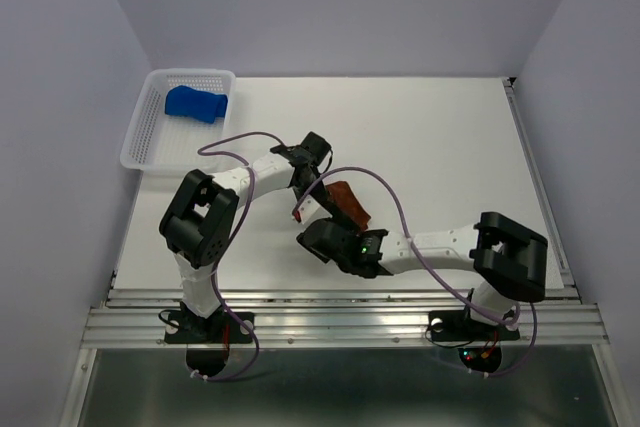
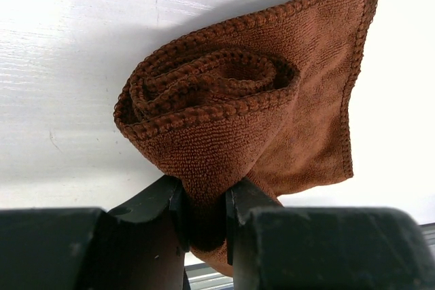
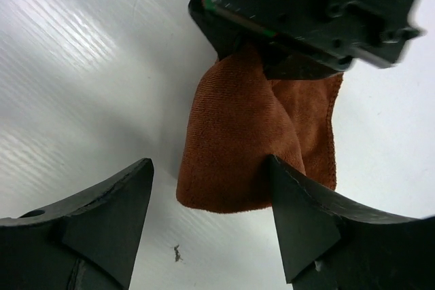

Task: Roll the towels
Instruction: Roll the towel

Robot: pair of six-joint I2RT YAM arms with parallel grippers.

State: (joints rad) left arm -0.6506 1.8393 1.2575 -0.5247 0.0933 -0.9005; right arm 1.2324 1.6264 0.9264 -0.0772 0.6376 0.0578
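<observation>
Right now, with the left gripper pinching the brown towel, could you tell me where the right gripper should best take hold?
Probably the rolled free end of the brown towel, opposite where the left gripper pinches it, straight ahead of the open right gripper. The roll is thick there; the loose flap alone would likely unroll it.

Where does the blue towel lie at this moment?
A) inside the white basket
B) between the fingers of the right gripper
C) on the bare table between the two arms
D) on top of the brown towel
A: the blue towel lies bunched inside the white basket, at the far left of the top view.
</observation>
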